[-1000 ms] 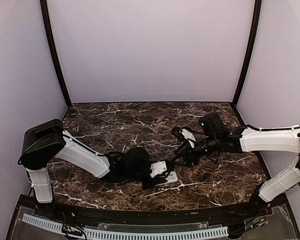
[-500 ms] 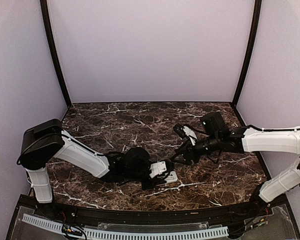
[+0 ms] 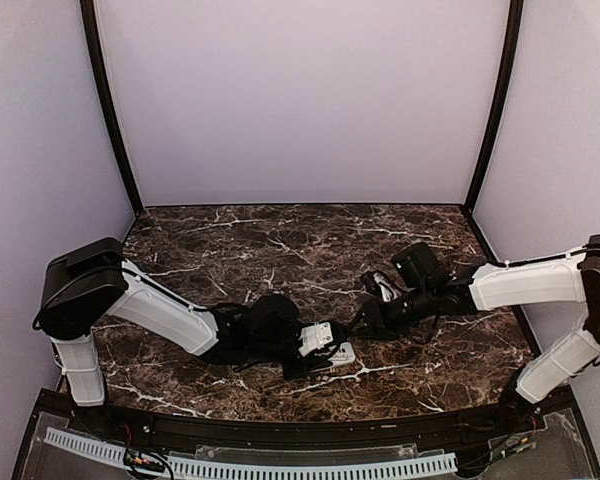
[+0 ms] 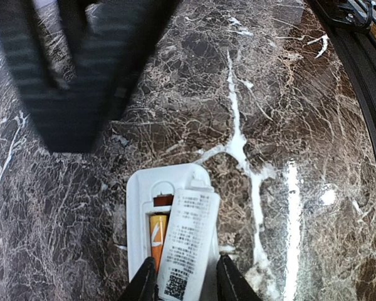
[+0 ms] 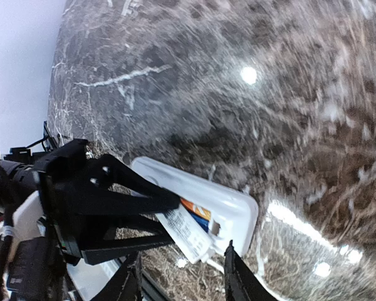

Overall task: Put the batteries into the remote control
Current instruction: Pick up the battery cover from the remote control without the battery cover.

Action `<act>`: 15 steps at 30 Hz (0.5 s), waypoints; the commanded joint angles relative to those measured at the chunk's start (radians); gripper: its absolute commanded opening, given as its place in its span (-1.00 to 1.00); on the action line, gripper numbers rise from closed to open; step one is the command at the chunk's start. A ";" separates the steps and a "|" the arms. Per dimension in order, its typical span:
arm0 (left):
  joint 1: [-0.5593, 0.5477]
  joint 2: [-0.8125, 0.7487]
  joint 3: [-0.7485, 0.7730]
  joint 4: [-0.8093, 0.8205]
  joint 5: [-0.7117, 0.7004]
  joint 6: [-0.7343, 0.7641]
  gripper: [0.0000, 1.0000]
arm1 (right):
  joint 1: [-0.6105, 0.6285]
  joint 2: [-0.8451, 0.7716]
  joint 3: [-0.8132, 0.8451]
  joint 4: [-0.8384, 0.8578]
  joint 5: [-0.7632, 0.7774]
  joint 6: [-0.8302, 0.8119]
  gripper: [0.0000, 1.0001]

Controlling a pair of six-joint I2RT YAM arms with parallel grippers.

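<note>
The white remote control (image 4: 144, 194) lies back up on the marble near the front edge, also seen from above (image 3: 342, 353). An orange battery (image 4: 156, 235) sits in its open bay. From the right wrist, a blue battery (image 5: 202, 217) shows beside the orange one (image 5: 194, 208). A flat cover plate (image 4: 188, 244) with printed text lies askew over the bay. My left gripper (image 4: 186, 282) is part open around that plate at its near end. My right gripper (image 5: 183, 276) hangs open, low over the remote's (image 5: 225, 200) other end, holding nothing.
The dark marble table (image 3: 280, 250) is enclosed by pale walls on three sides. A black frame rail (image 4: 363, 75) runs along the near edge, with a white perforated strip (image 3: 250, 462) below it. Both arms meet at the front centre.
My right arm has dropped toward the remote, and its jaws have narrowed. The left arm, the remote and the cover plate have stayed put.
</note>
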 commanded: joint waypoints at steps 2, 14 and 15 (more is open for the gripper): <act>0.006 -0.016 -0.032 -0.084 -0.051 0.004 -0.38 | 0.009 -0.002 -0.112 0.106 -0.059 0.333 -0.18; 0.003 -0.008 -0.032 -0.078 -0.045 0.005 -0.39 | 0.046 0.100 -0.180 0.292 -0.091 0.448 -0.10; 0.002 -0.008 -0.033 -0.078 -0.046 0.005 -0.40 | 0.046 0.107 -0.184 0.299 -0.093 0.451 -0.13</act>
